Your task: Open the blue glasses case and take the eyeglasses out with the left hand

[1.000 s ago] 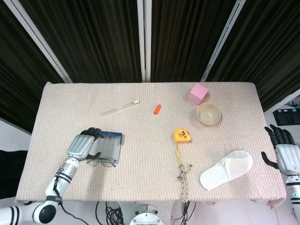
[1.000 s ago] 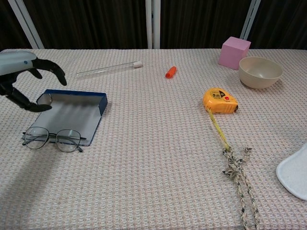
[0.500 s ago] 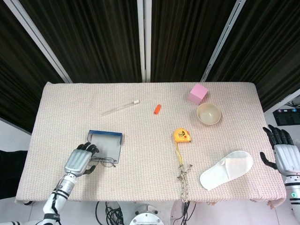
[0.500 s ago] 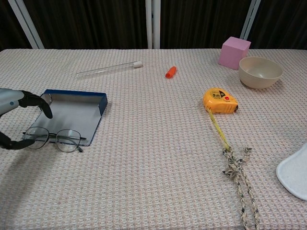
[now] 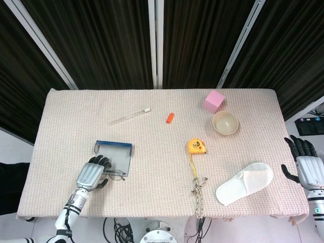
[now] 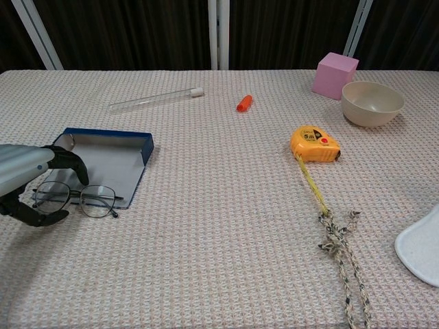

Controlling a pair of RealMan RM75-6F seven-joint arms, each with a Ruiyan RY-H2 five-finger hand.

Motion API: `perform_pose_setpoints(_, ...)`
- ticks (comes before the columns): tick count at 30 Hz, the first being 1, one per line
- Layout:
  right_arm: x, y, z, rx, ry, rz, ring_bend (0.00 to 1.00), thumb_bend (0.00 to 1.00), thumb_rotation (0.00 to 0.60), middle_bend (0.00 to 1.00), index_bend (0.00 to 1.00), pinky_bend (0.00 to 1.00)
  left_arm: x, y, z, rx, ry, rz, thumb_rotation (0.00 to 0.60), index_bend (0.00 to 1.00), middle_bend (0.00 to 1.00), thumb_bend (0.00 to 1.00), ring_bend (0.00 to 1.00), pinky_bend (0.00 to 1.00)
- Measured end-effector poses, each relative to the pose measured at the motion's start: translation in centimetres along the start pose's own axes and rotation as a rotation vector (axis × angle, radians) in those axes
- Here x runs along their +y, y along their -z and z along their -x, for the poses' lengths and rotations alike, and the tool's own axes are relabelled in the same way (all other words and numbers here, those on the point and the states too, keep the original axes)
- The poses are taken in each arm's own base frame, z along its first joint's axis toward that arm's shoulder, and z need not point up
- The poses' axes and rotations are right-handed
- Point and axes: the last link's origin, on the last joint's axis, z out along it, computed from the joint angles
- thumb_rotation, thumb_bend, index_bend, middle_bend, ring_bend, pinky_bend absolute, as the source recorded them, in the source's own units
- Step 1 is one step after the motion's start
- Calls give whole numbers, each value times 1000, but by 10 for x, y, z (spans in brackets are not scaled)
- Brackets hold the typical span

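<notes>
Eyeglasses lay at the near edge of the open blue glasses case, lenses side by side, long axis running left-right across the bench, half on the case's grey liner and half on the weave. Case lid was flat open, blue rim on the far side. Left hand sat at the left end of the frame; in the chest view dark fingers curved above and a thumb below the left lens, gap between them open, so it looked cupped around the frame, not clamped. Contact was hard to call; head view showed the left hand over the left half of the glasses, fingertips pointing toward the case. Nothing was lifted. Glasses lay just right of and under the fingers, so the grasp probably needed only a close across the short axis at the left lens, then a lift. Right hand was well apart at the far right bench edge, fingers spread, holding nothing. Left was clearly the nearer. Thin wire frame risked slipping.
</notes>
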Motion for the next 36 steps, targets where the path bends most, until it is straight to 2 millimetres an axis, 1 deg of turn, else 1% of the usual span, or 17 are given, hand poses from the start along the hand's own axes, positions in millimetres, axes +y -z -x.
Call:
perform_pose_setpoints(4,0,0,1,-2,-1,-1,0,333,600,0,0,0,4,-4,1,6,8,9,600,361,207,323,112,209)
perform_pose_setpoints(6,0,0,1,-1,-1,-1,0,333,600,0,0,0,5,-5,2,8,9,11,600,395,211,335,112,209)
perform_pose_setpoints(9,1,0,1,-1,-2,2,0,333,600,0,0,0,4,-7,4,8,8,9,600,493,220,349,116,209)
perform_pose_setpoints(12,2,0,1,-3,-2,2,0,333,600,0,0,0,3,-7,5,12,9,2,600,562,228,353,118,210)
perform_pose_setpoints(20,1,0,1,-4,-3,2,0,333,600,0,0,0,5,-2,2,40,21,10,600,703,269,372,127,215)
perform_pose_setpoints(25,0,0,1,-4,0,-1,0,333,600,0,0,0,7,6,-6,76,43,18,600,736,294,395,133,216)
perform_pose_setpoints(29,-1,-1,1,-2,0,-4,0,333,600,0,0,0,12,11,-14,98,50,34,600,741,300,397,136,216)
perform_pose_setpoints(33,-2,-1,1,-1,-2,-6,0,334,600,0,0,0,20,19,-20,79,55,59,600,740,300,397,135,216)
perform_pose_setpoints(36,-1,0,1,1,-4,-6,0,334,600,0,0,0,27,26,-19,33,53,82,600,724,301,397,142,216)
